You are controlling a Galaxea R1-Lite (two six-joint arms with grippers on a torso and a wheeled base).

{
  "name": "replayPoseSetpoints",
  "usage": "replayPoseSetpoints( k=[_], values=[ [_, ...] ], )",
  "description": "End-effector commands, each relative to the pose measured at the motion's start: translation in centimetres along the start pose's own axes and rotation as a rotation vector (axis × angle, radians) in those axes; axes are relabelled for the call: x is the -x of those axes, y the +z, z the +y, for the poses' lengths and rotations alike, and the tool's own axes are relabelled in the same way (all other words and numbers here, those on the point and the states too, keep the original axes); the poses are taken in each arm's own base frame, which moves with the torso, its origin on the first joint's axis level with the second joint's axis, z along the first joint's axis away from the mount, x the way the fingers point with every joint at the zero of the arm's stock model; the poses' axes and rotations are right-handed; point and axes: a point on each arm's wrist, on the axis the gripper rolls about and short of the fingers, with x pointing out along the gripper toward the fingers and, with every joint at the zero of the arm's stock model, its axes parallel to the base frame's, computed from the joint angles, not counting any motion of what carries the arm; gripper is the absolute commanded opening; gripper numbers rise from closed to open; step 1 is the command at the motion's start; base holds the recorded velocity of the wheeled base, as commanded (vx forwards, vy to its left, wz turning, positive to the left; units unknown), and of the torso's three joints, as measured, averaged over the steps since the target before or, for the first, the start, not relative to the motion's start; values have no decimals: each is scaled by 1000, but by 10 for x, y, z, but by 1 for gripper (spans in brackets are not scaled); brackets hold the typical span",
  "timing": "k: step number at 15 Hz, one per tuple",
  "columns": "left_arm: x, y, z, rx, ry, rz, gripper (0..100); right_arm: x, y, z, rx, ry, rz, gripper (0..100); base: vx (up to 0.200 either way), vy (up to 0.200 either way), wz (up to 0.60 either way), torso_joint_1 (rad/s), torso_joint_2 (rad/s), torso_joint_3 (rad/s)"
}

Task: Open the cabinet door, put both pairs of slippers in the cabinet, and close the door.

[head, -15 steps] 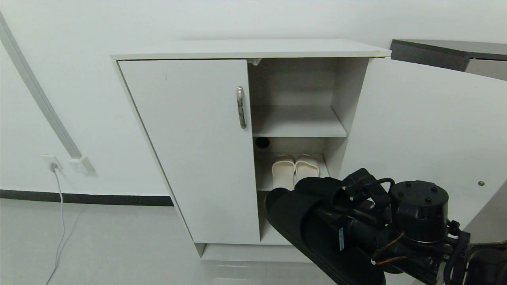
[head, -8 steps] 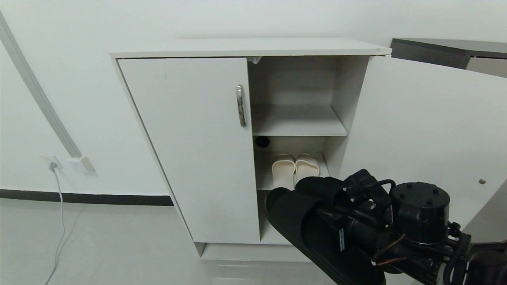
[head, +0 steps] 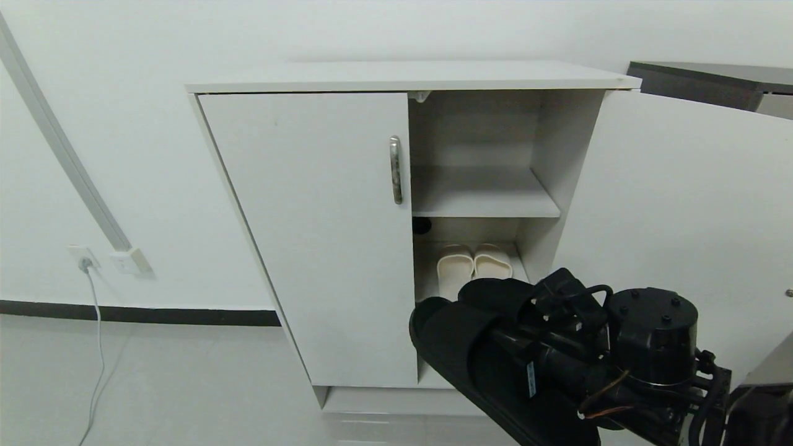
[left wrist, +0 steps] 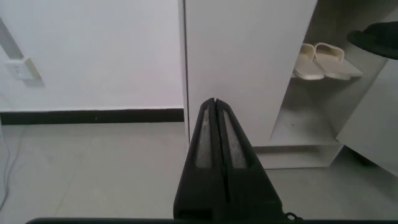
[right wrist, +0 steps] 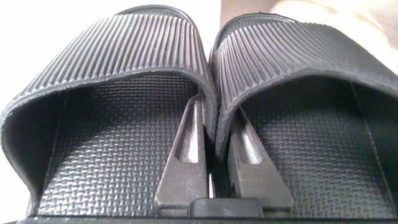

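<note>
The white cabinet (head: 322, 235) has its left door shut and its right door (head: 681, 217) swung open. A cream pair of slippers (head: 474, 267) lies on the middle shelf inside, and the cream slippers (left wrist: 324, 60) also appear in the left wrist view. In front of the opening, low at the right, my right gripper (head: 526, 347) is shut on a black pair of slippers (head: 471, 341), pinching their two inner edges together (right wrist: 214, 134). My left gripper (left wrist: 214, 134) is shut with nothing in it, above the floor facing the cabinet's shut door.
A wall socket with a cable (head: 83, 263) sits low on the left wall. A dark grey unit (head: 712, 83) stands behind the open door at the right. Bare floor (head: 155, 384) lies left of the cabinet. The upper shelf (head: 483, 195) holds nothing.
The whole head picture has shifted to the right, so the camera moved. The right gripper with the black slippers has moved a little left relative to the cabinet opening.
</note>
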Motion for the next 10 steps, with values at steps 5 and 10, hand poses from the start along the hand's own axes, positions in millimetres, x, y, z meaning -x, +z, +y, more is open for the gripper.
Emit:
replayPoseSetpoints(
  k=[5, 10],
  values=[
    [0, 0, 0, 1, 0, 2, 0, -1, -3, 3, 6, 10, 12, 0, 0, 0, -240, -2, 1, 2],
    [0, 0, 0, 1, 2, 2, 0, -8, -8, 7, 11, 22, -15, 0, 0, 0, 0, 0, 0, 0]
  ],
)
